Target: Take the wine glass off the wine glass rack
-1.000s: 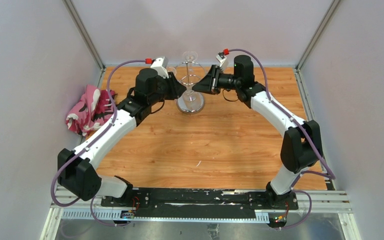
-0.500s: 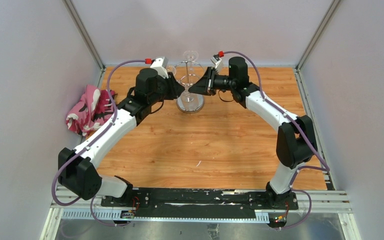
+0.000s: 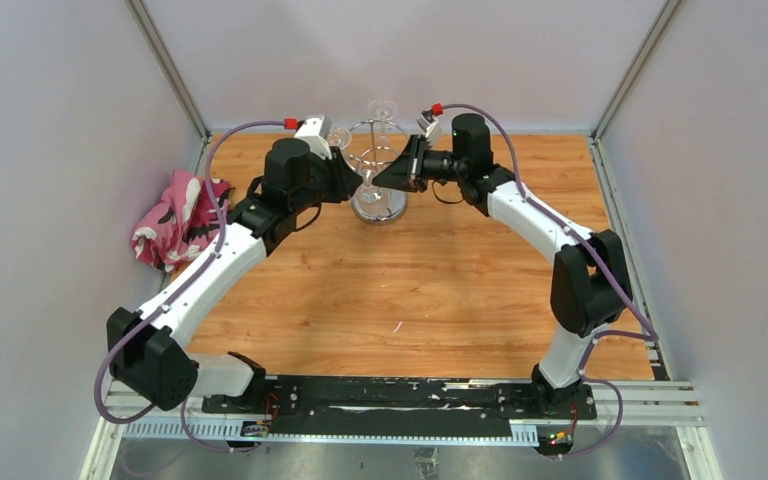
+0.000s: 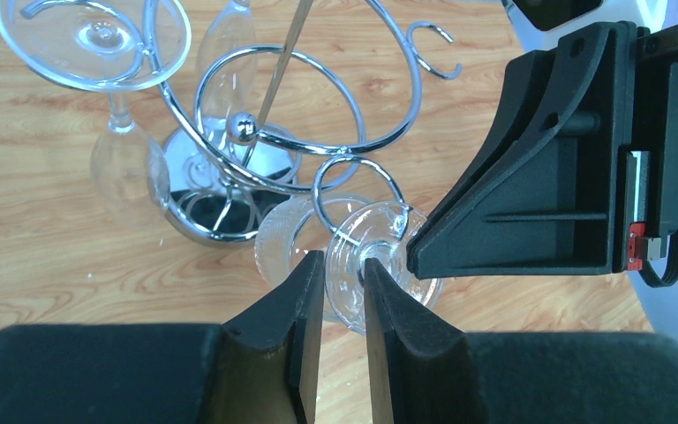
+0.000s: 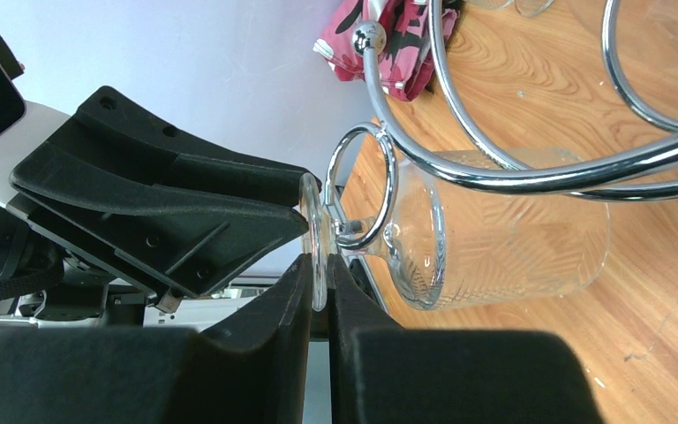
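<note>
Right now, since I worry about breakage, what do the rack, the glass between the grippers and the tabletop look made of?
The wine glass rack looks like chrome-plated metal wire: mirror-bright, reflecting its surroundings. The wine glass seems clear glass, possibly plastic: see-through, faintly patterned bowl. The table shows wood grain, solid or laminate unclear.

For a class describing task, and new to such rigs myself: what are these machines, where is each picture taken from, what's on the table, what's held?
Two robot arms with two-finger grippers stand at a wooden table. One picture looks down from above; the others come from a camera on each wrist. On the table: a chrome wine glass rack and a pink patterned cloth. The right gripper pinches the foot of a wine glass hanging from the rack; the left gripper flanks that foot, grip unclear.
</note>
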Tool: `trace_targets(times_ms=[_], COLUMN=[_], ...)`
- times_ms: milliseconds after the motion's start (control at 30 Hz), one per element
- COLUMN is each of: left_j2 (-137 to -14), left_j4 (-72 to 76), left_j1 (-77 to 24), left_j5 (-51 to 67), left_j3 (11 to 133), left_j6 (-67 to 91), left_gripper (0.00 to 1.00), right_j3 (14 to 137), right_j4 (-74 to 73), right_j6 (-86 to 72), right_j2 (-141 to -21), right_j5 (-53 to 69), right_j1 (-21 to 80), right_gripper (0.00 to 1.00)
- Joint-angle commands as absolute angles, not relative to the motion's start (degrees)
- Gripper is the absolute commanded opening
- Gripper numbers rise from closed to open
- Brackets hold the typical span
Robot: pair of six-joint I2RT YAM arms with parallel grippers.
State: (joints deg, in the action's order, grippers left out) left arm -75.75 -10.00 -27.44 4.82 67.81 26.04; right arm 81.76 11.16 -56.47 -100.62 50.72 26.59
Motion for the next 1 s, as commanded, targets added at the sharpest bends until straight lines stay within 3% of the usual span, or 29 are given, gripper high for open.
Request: trace_targets(times_ms=[0,533,833,967], left_j2=[-73.3,-68.0,-63.3,-62.6], left_j4=[-15.9,-19.9,-21.1,-20.6], left_j1=[-29.5,-29.5,-29.5,-29.5], left_j5=[8.5,4.0,1.2,0.7], left_j3=[69.2,69.9,70.0,69.1], left_j6=[24.5,22.7,22.1,22.4], left_gripper=[0.26,0.29,0.43,0.43], right_j3=[82.0,75.6,70.4,69.1], right_j4=[15.3,12.5,10.3,9.3], right_j6=[-60.1,-61.0,-58.6,-57.2], right_j2=[-96.5,-89.6,-84.1,-80.4], right_j5=[49.1,47.1,46.8,47.4], right_j1=[30.1,30.0,30.0,29.7], right_gripper=[0.00,0.00,0.00,0.00])
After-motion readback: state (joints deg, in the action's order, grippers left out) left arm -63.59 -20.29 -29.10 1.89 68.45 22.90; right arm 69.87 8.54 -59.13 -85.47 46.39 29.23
